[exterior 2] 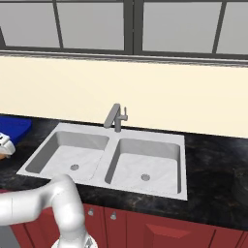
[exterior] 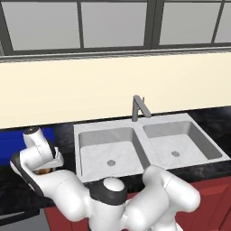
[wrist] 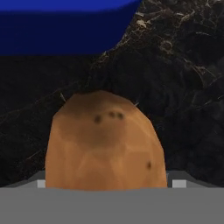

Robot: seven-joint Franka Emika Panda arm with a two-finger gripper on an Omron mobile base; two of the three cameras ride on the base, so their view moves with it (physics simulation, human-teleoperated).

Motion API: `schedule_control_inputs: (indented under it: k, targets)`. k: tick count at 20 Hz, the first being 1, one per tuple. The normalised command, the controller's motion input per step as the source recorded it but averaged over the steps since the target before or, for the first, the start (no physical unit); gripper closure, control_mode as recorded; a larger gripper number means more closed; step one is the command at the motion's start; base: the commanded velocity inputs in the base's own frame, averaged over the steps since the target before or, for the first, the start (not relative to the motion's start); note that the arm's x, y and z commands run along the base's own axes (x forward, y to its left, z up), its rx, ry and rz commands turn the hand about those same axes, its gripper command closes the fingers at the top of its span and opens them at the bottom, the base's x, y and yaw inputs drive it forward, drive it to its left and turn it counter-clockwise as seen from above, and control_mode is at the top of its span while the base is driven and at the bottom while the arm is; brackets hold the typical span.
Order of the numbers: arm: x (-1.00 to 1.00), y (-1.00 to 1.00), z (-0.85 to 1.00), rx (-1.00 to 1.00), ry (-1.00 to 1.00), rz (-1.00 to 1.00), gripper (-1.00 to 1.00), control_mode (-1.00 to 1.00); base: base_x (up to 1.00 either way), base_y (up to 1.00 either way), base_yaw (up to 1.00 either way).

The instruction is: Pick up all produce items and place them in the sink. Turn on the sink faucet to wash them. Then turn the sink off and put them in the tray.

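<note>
My arm is bent low over the black counter [wrist: 183,87], far to the side of the sink [exterior: 144,144], which sits well apart from my gripper [exterior: 45,168]. The blue tray [wrist: 61,24] lies just past my hand. The potato [wrist: 104,142] sits on the counter right below my hand, between my fingers, very close. I cannot tell if my fingers squeeze it yet; they look wide. To do this well, I think I should stay centered on the potato, close slowly, and lift only when it feels snug.
</note>
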Motion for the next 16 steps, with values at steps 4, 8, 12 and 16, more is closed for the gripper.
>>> schedule_control_inputs:
  k: [4,8,12,16]
  targets:
    - [0.00,0.01,-0.04,0.00,0.01,0.00,1.00,-1.00,0.00,0.00,0.00]
    - [-0.02,-0.14,0.12,0.01,0.00,0.00,1.00,-1.00,0.00,0.00,0.00]
    - [-0.09,-0.67,0.30,0.09,-0.02,0.00,1.00,-1.00,0.00,0.00,0.00]
    - [0.00,-0.99,0.22,0.14,-0.02,0.00,1.00,-1.00,0.00,0.00,0.00]
